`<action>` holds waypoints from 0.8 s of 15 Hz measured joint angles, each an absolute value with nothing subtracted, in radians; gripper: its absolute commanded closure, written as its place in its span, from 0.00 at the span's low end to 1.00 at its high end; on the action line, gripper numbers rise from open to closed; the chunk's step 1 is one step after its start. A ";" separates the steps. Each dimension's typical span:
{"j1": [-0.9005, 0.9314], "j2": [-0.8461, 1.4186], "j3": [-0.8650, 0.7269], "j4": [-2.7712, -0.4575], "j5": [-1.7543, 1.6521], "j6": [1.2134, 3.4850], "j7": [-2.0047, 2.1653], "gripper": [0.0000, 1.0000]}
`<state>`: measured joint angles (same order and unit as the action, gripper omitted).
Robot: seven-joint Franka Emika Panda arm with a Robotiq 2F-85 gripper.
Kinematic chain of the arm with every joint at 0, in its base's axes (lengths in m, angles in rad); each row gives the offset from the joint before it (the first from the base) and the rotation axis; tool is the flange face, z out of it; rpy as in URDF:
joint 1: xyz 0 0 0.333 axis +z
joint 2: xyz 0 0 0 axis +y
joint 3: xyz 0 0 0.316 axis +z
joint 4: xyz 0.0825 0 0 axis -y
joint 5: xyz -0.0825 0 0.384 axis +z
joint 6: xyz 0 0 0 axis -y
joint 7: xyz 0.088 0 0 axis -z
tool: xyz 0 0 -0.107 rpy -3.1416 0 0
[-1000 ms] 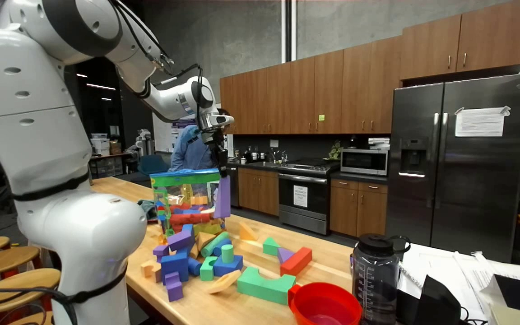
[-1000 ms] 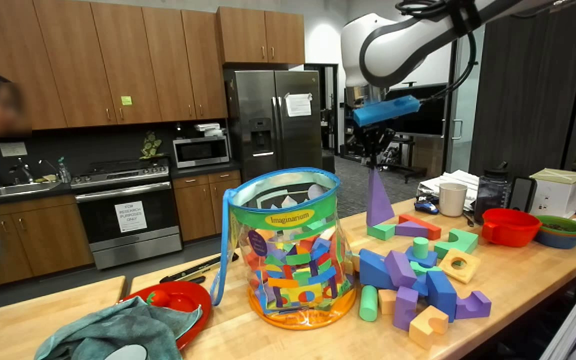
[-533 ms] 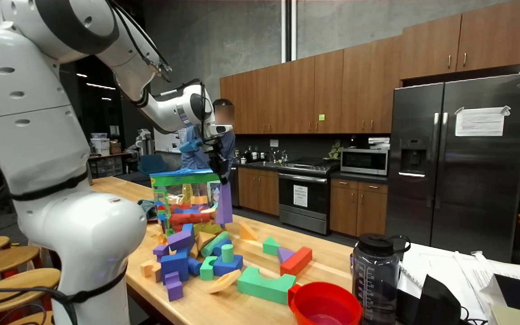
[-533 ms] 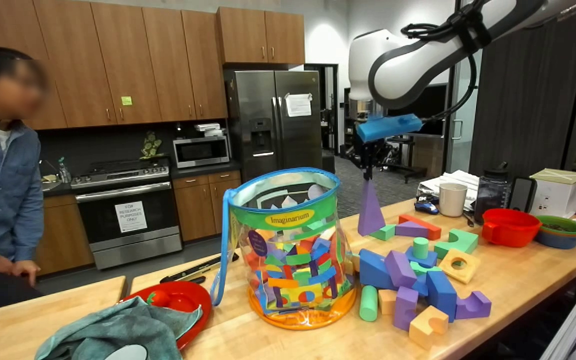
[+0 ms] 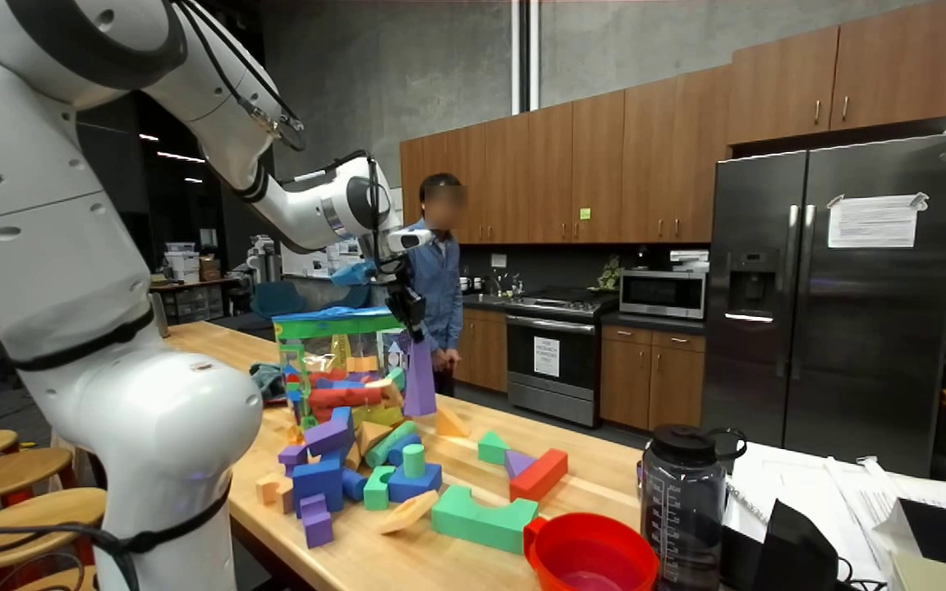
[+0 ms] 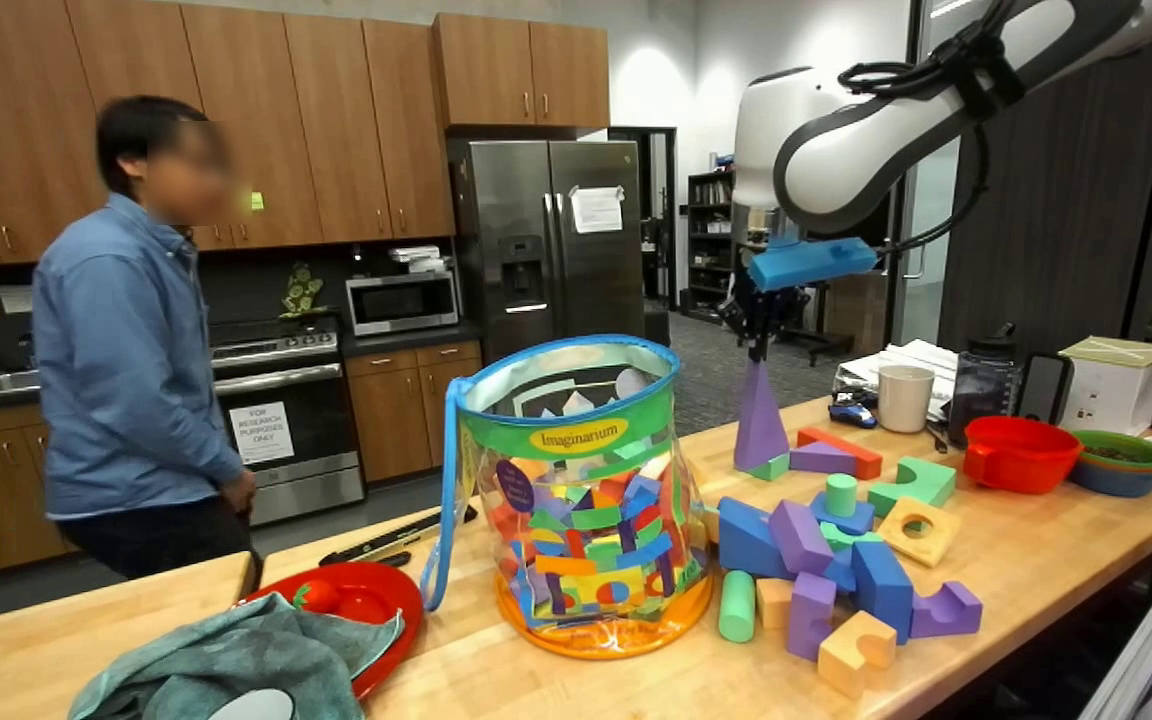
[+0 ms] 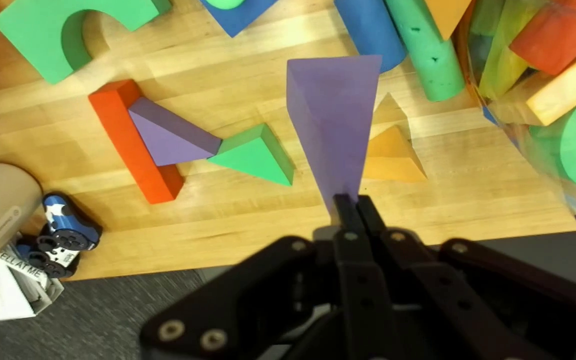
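Observation:
My gripper [image 7: 352, 199] is shut on the narrow tip of a tall purple wedge block [image 7: 332, 115], whose wide end hangs down. In both exterior views the purple block [image 5: 419, 382] [image 6: 761, 428] is upright below the gripper [image 5: 415, 335] [image 6: 757, 352], beside the clear block bag [image 6: 496, 425]. Whether its base touches the table cannot be told. In the wrist view, a green triangle block [image 7: 253, 156] lies left of it and an orange triangle block [image 7: 395, 155] right of it. A purple triangle block [image 7: 173, 134] leans on a red bar [image 7: 133, 140].
A pile of blocks, including a blue block [image 6: 884, 590], lies beside the bag. A red cup [image 6: 1021, 455], a bottle [image 5: 682, 501] and a mug [image 6: 904, 398] stand on the table [image 6: 1036, 560]. A red plate [image 6: 401, 600] holds a cloth [image 6: 236, 655]. A person [image 6: 136, 350] stands beyond the table.
The gripper has come down with the purple block. The person has walked to the right in both exterior views. The other blocks have not moved.

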<state>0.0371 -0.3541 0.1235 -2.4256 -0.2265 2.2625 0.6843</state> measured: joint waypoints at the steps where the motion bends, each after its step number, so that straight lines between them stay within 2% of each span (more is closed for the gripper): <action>1: 0.032 -0.358 0.124 -2.435 -0.227 2.276 0.677 0.99; 12: 0.011 -0.359 0.123 -2.544 -0.226 2.452 0.644 0.99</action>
<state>0.0108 -0.3591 0.1235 -2.5435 -0.2265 2.4515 0.6441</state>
